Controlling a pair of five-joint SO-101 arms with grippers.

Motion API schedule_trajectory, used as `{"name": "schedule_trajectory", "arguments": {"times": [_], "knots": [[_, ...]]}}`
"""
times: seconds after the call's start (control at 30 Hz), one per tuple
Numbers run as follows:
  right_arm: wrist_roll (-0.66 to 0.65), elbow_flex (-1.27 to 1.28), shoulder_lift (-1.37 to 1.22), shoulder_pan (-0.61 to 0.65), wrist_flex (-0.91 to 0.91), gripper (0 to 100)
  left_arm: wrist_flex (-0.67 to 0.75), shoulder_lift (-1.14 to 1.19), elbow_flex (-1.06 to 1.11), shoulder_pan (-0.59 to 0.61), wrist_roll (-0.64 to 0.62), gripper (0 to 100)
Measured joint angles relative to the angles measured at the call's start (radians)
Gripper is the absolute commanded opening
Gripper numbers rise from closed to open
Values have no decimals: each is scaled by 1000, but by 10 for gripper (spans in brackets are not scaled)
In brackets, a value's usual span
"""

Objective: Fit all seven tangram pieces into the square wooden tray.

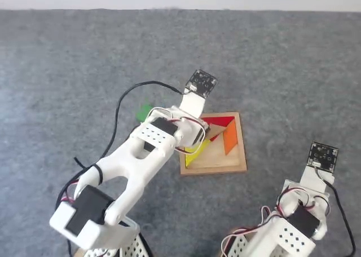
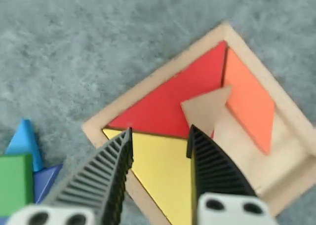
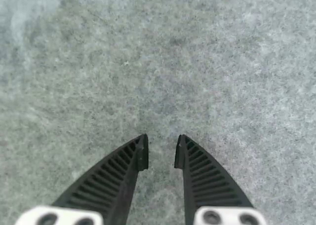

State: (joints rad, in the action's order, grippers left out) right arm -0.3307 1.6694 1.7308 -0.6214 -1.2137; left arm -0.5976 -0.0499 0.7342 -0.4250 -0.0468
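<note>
Surface (image 1: pixel 67 60) looks like grey felt-ish cloth, fuzzy and matt. Tray (image 1: pixel 217 168) is pale bare wood, matt, same as the small tan triangle (image 2: pixel 207 109). Red piece (image 2: pixel 168 101), yellow piece (image 2: pixel 163 170) and orange piece (image 2: pixel 249 101) look smooth and painted. Left tool (image 2: pixel 160 131) and right tool (image 3: pixel 162 136) are ribbed matt black plastic.

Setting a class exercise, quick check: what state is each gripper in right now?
Left gripper: open, holding nothing, above the wooden tray.
Right gripper: open, holding nothing, over the grey carpet.
</note>
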Motion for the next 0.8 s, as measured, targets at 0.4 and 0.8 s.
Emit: {"name": "schedule_trajectory", "arguments": {"times": [0.4, 0.8], "knots": [[0, 0, 0, 0, 0, 114, 0, -6, 52, -40, 2, 176], [0, 0, 0, 0, 0, 114, 0, -51, 71, -107, 2, 155]]}}
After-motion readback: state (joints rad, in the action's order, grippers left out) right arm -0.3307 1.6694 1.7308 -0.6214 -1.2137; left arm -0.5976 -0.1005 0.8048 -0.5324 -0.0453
